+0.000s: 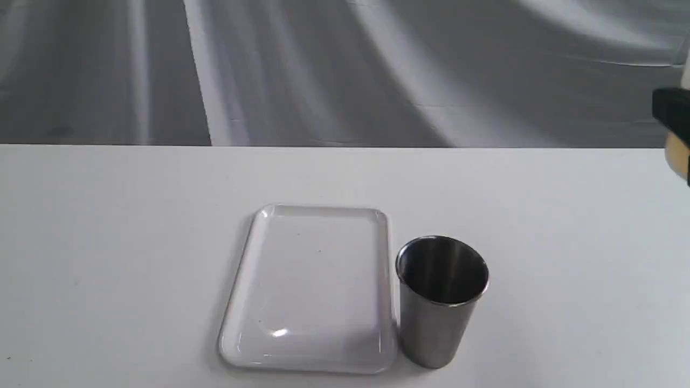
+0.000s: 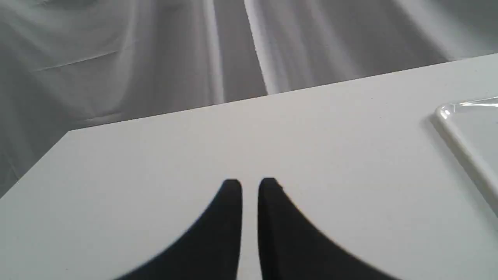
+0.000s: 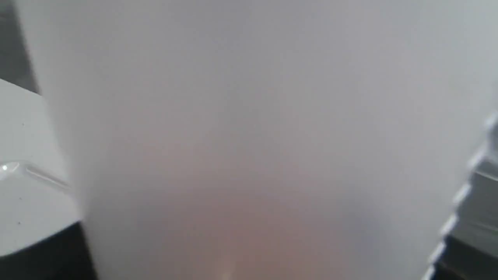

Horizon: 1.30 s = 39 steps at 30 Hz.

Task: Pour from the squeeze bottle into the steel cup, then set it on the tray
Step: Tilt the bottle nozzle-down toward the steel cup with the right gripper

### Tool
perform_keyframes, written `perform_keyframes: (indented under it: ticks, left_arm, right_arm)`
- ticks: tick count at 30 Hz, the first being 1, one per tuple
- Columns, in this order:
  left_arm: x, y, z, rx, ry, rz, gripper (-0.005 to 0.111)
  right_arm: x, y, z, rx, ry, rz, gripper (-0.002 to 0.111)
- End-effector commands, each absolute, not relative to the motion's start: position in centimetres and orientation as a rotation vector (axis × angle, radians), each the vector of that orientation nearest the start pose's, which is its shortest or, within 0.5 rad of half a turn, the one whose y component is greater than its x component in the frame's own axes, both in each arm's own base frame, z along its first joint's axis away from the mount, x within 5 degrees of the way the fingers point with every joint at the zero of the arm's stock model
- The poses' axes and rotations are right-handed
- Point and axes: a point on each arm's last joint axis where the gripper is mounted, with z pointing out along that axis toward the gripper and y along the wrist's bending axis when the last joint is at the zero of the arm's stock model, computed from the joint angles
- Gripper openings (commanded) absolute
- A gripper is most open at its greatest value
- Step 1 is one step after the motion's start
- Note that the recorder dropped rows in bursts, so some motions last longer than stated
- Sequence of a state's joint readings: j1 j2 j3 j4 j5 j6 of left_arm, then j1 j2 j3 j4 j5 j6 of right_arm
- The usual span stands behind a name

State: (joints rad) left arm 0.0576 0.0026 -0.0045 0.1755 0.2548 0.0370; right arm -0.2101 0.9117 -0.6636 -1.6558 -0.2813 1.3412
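Whitish blur fills the right wrist view: the squeeze bottle [image 3: 249, 136], amber low down, seemingly held by the right gripper [image 1: 673, 113], both cut off at the exterior edge. Left gripper [image 2: 250, 186] narrow, empty. Steel cup [image 1: 436, 323] just beside the tray [image 1: 310, 367]; bench [image 1: 108, 242] open all round

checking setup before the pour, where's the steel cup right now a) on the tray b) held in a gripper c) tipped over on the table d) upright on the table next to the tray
d: the steel cup stands upright on the table, just off the tray on the right arm's side, no gripper on it.
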Motion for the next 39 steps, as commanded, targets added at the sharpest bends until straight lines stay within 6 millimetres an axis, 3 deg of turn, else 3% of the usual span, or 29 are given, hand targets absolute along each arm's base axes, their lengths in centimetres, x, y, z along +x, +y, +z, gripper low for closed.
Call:
perform_keyframes:
  ticks: [1,6,22,28,39]
  left_arm:
    - [5.5,0.7,19.2,0.090,1.722,0.228,0.008]
    - [5.5,0.7,19.2,0.090,1.722,0.228,0.008]
    - [5.5,0.7,19.2,0.090,1.722,0.228,0.008]
    - [5.5,0.7,19.2,0.090,1.722,0.228,0.008]
    - [5.5,0.7,19.2,0.092,1.722,0.229,0.008]
  right_arm:
    - [19.3,-1.8,32.3,-0.281,1.762,-0.167,0.000]
    - [19.4,-2.5,30.5,-0.427,1.817,-0.366,0.000]
    - [22.4,-3.6,26.7,-0.842,1.914,-0.748,0.000]
    - [23.2,-3.0,25.6,-0.989,1.906,-0.772,0.000]
    - [24.4,-3.2,23.7,-1.294,1.889,-0.982,0.000]
